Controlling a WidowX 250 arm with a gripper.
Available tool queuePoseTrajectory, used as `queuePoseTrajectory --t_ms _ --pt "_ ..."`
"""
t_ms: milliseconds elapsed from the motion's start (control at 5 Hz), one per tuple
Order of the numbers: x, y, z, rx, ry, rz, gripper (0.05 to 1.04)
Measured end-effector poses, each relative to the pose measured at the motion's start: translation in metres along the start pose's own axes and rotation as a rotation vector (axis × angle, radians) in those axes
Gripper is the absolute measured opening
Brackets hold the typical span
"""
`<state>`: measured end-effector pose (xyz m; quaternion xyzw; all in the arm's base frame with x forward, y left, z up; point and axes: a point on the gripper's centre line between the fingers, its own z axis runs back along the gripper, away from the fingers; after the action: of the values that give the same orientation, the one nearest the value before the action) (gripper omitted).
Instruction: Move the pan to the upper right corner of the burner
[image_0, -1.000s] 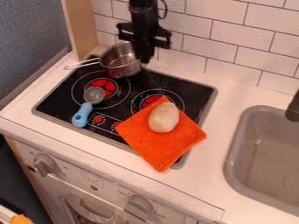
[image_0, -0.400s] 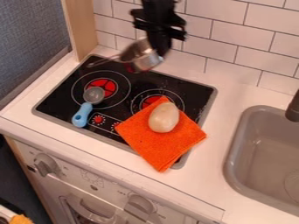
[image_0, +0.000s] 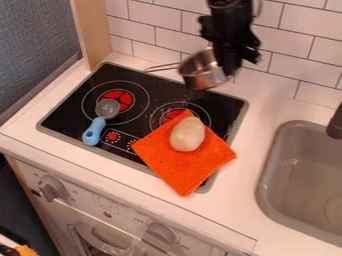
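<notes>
The black gripper (image_0: 228, 70) hangs at the back of the stove, shut on the right rim of the silver pan. That pan (image_0: 200, 71) is held at the stove's back right edge, its thin handle pointing left. Its bottom is clear of the surface. Below lies the black burner top (image_0: 150, 95) with two red-centred rings.
An orange cloth (image_0: 180, 167) with a pale, egg-shaped object (image_0: 187, 134) on it covers the burner's front right. A small blue-handled ladle (image_0: 97, 127) lies at the left. The grey sink (image_0: 266, 175) is on the right, the tiled wall (image_0: 294, 55) behind.
The gripper and the pan have moved right together along the back of the stove, from its back left area. The cloth, the pale object and the ladle have stayed put.
</notes>
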<state>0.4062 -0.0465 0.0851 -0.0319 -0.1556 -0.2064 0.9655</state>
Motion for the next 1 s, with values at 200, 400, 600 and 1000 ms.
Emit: queuePoseTrajectory --t_ms 200,400,600,1000 --pt "0.002 -0.023 -0.018 -0.004 0.033 -0.052 0.068" --pt "0.001 -0.031 -0.025 0.009 0.055 -0.079 0.068" --pt "-0.008 -0.027 -0.036 0.031 0.093 -0.068 0.095" --pt "-0.014 -0.027 -0.036 0.031 0.13 -0.048 0.543"
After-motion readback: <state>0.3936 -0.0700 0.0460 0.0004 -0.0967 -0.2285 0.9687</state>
